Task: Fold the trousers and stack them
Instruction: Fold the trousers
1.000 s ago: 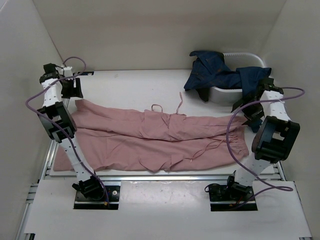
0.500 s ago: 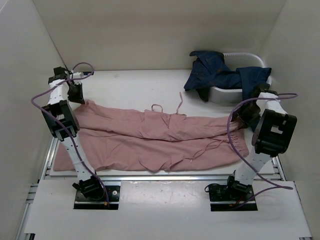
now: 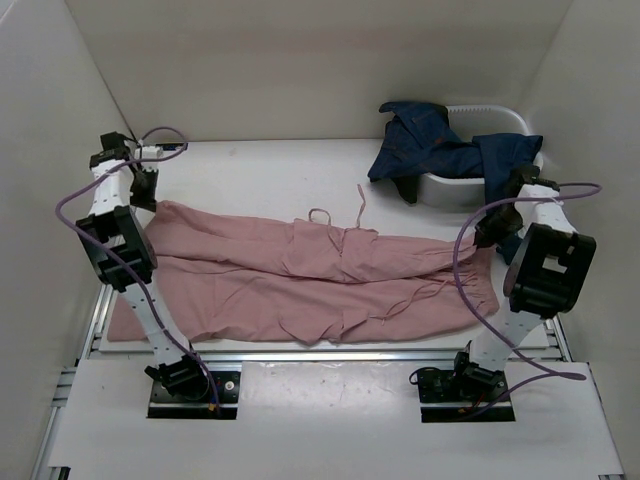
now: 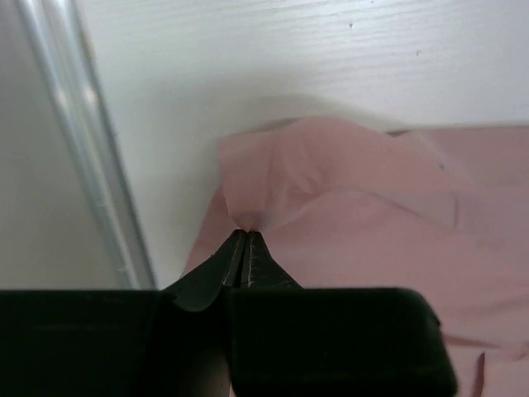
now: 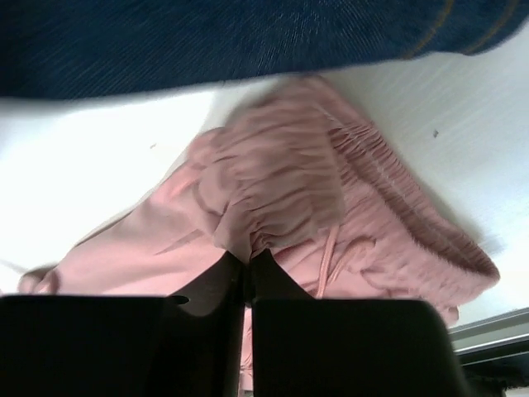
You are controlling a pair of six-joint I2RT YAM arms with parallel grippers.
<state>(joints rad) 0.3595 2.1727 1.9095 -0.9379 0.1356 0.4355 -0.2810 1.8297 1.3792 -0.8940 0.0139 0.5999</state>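
Note:
The dusty-pink trousers (image 3: pixel 320 275) lie spread lengthwise across the table, waist at the right, leg ends at the left, drawstring trailing toward the back. My left gripper (image 3: pixel 148 192) is shut on the far corner of a leg hem (image 4: pixel 273 174); its fingertips (image 4: pixel 247 236) pinch the cloth. At the far waist corner, my right gripper (image 3: pixel 490 232) is shut on the gathered waistband (image 5: pixel 289 190), which bunches above its tips (image 5: pixel 247 255). Dark blue jeans (image 3: pixel 445 150) hang over a white basin at the back right and show along the top of the right wrist view (image 5: pixel 248 37).
The white basin (image 3: pixel 445 190) holding the jeans stands just behind my right gripper. White walls enclose the table on three sides. A metal rail (image 4: pixel 78 149) runs along the table's left edge beside my left gripper.
Both grippers have shut on the cloth, the left on the hem corner, the right on the waistband. The cloth's far edge has shifted slightly.

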